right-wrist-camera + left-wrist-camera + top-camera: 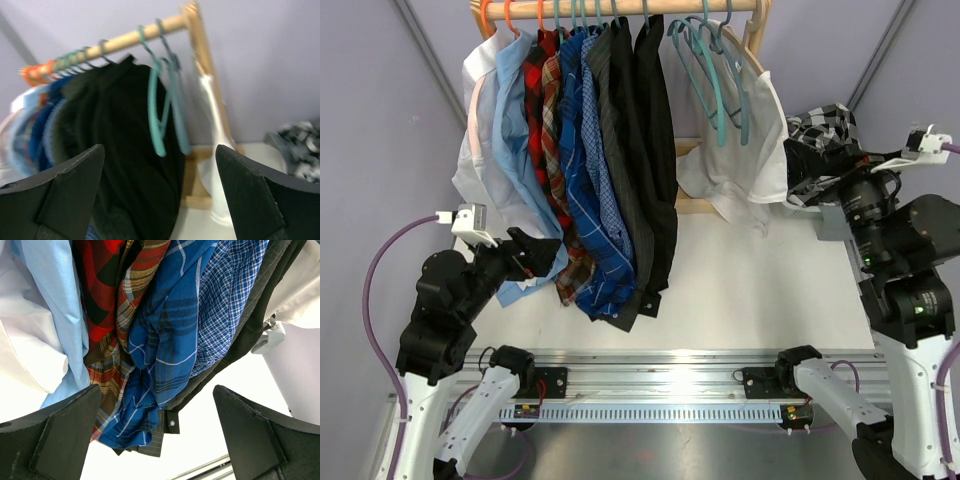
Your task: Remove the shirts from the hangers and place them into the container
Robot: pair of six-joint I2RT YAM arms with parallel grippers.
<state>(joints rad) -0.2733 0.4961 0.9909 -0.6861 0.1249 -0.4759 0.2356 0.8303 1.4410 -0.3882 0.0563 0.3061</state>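
Seven-ish shirts point(610, 180) hang long-axis straight down from the rail point(650, 9), hems toward the table. About three bare teal hangers point(715, 85) sit at its right end. Left gripper point(155, 440) and right gripper point(160, 200) are both spread wide, empty.

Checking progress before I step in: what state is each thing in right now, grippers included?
Hanging shirts: on the rod, not yet removed.
Teal hangers: bare, hooked on the rod.
White shirt: draped limp below the rod's right end.
Check shirt: off its hanger, crumpled to the right.
Left gripper: open, empty, by the lower hems.
Right gripper: open, empty, facing the rod.
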